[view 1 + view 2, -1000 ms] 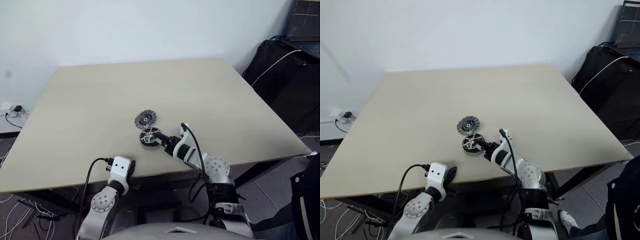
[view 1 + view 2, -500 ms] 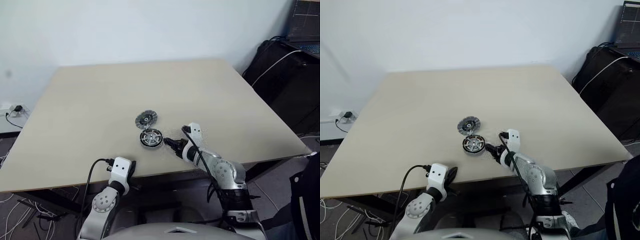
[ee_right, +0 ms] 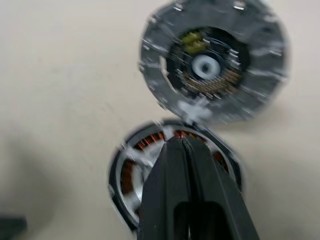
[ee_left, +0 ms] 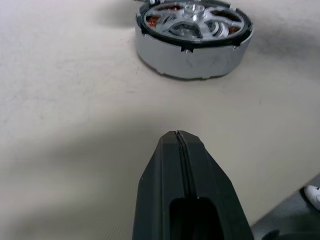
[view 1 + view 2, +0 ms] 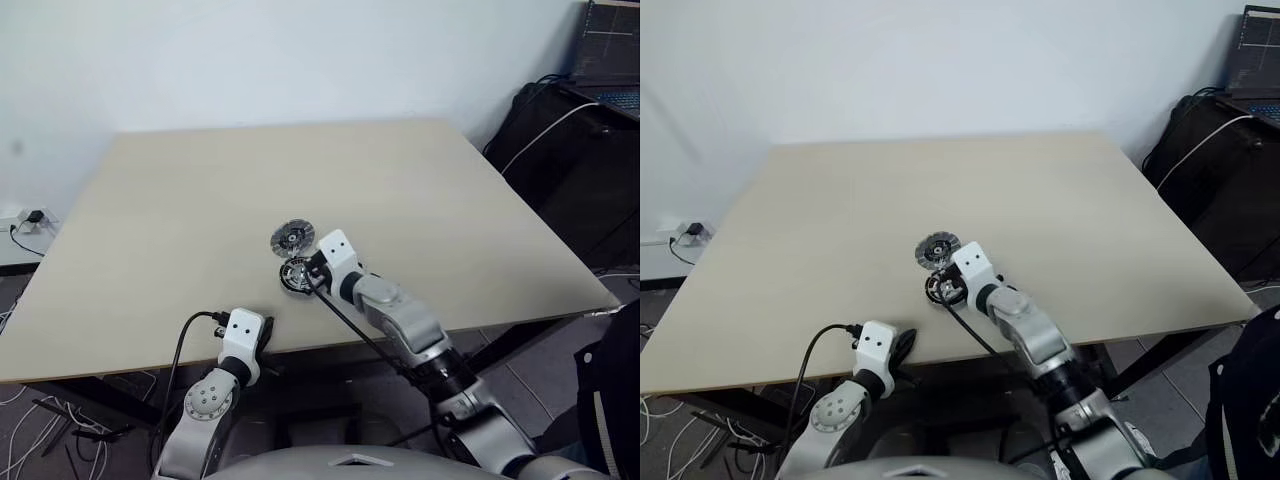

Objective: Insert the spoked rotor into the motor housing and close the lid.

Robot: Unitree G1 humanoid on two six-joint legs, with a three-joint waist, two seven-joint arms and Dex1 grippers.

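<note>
Tabletop [image 5: 200, 200] — motor housing [image 3: 135, 165] directly under shut right claw [image 3: 184, 145].

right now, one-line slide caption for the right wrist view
Shut right gripper over the grey motor housing holding the shiny spoked rotor, the notch-edged grey lid lying beside it.
</note>
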